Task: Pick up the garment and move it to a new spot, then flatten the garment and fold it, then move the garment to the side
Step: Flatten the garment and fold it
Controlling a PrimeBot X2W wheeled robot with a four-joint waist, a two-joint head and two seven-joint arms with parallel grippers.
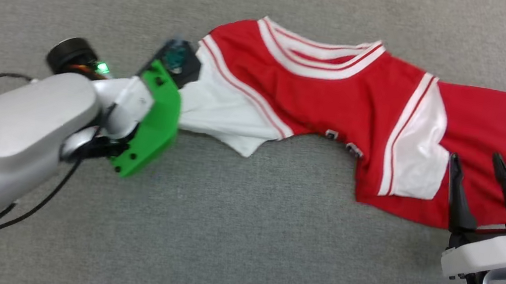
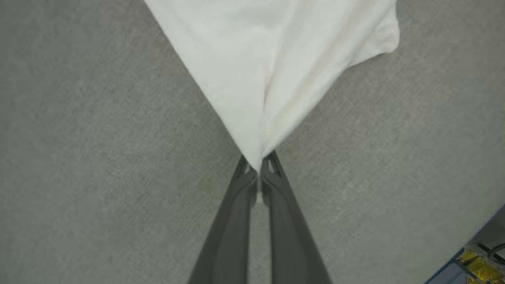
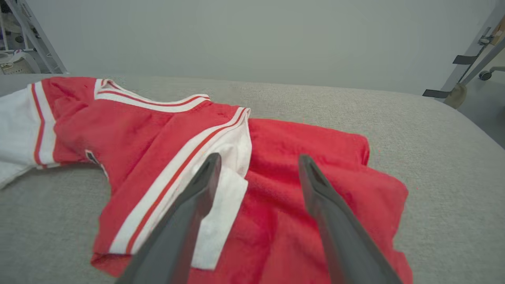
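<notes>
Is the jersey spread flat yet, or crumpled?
Crumpled. The garment lies twisted on the grey surface, lower half bunched sideways, lettering mostly folded under; the left gripper pinches one white sleeve.

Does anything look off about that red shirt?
The garment isn't flat. Its lower red part is bunched and folded over at the right, with one white sleeve lying across it. The other white sleeve is stretched sideways, pinched in the shut left gripper. The right gripper stands open by the bunched end.
</notes>
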